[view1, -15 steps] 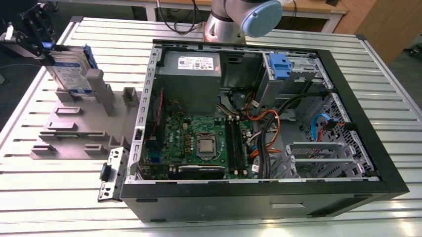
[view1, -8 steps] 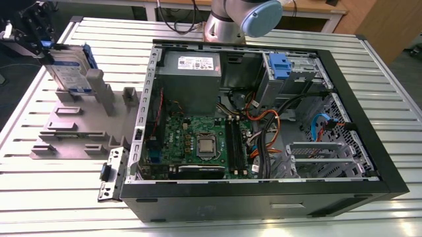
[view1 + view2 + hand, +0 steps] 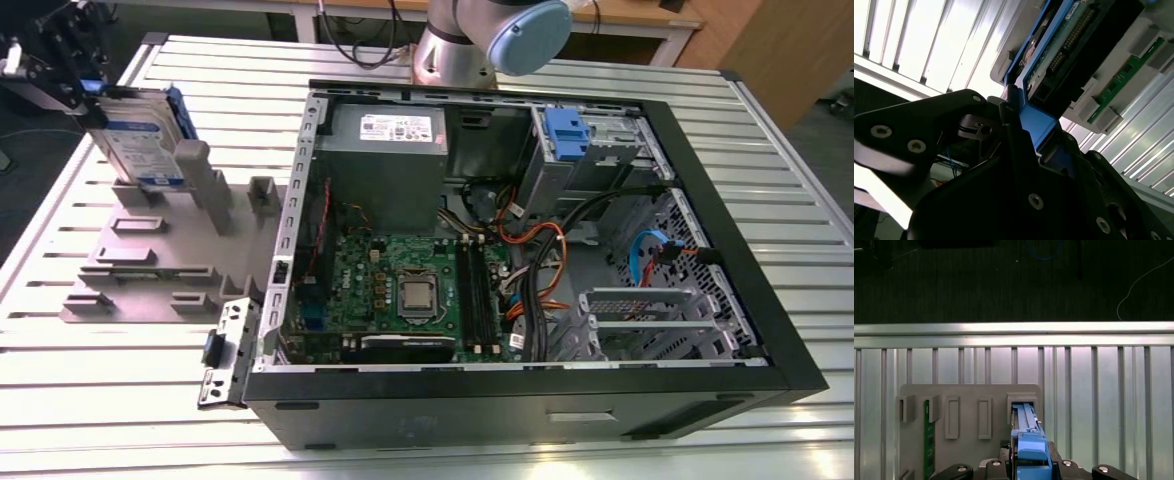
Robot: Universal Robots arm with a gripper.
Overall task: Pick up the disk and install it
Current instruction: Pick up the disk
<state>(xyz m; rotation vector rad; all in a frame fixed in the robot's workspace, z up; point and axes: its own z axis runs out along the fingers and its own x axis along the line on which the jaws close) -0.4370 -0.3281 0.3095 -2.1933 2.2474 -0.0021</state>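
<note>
We see the arm at 12 o'clock in the exterior view: a silver upright link with a blue-capped joint at its 2 o'clock. The gripper sits at 10 o'clock of that view. It is black and angles down toward 5 o'clock. It is clamped on the blue-framed top edge of the disk. In both wrist views we see the dark gripper body with screw heads, and the fingers press on either side of the disk's blue frame.
</note>
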